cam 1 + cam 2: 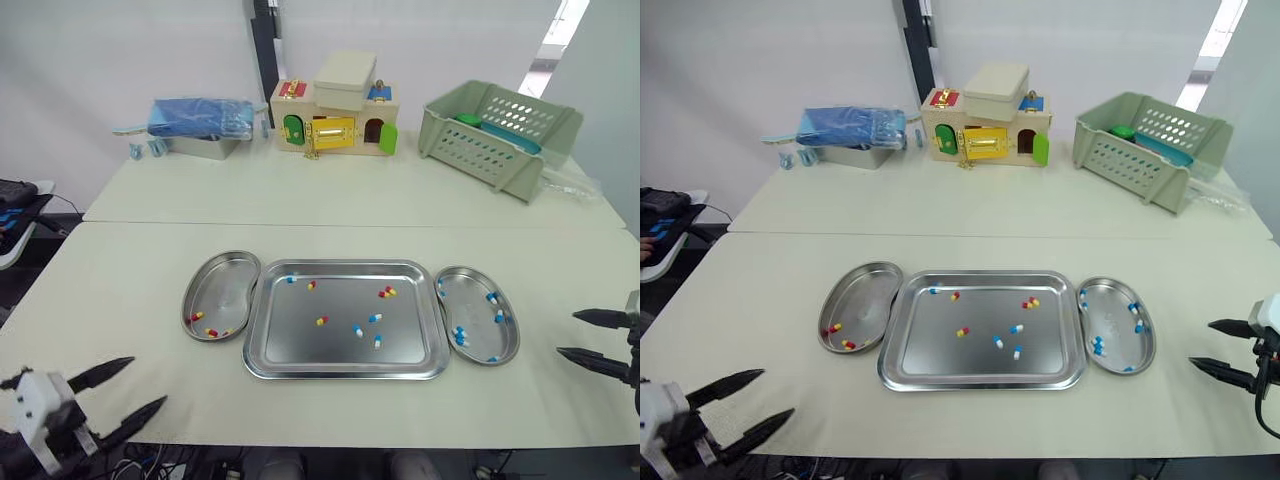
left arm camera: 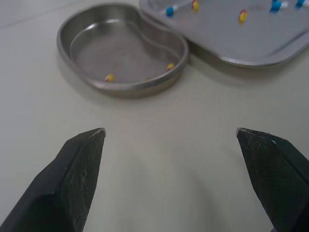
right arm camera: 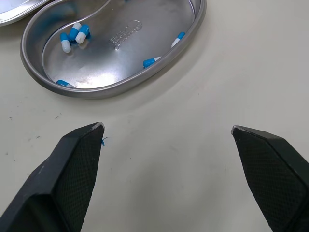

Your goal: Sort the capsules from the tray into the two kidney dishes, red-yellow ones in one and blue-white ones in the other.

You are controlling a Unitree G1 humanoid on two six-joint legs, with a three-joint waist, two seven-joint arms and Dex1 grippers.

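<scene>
**Clerk:** Listing fingers first. Left gripper (image 2: 170,130): spread wide, nothing held. Right gripper (image 3: 166,128): the same, wide and empty.

**Checker:** Stock nearest them?

**Clerk:** Just ahead of the left fingers: left kidney dish (image 2: 120,53), a few red-yellow capsules (image 2: 110,77) inside. Just ahead of the right fingers: right kidney dish (image 3: 111,63), several blue-white capsules (image 3: 72,35) inside. Further out, between the dishes: tray (image 1: 290,345), both colours loose on it.

**Checker:** Handling?

**Clerk:** Judged very light, smooth-shelled, likely to roll or skid on the steel, and crushable if squeezed hard. Take one across its middle, fingertips either side.

**Checker:** Arm pose?

**Clerk:** Both arms low over the table (image 1: 120,300), fingers pointing towards the dishes, well short of the tray.
</scene>
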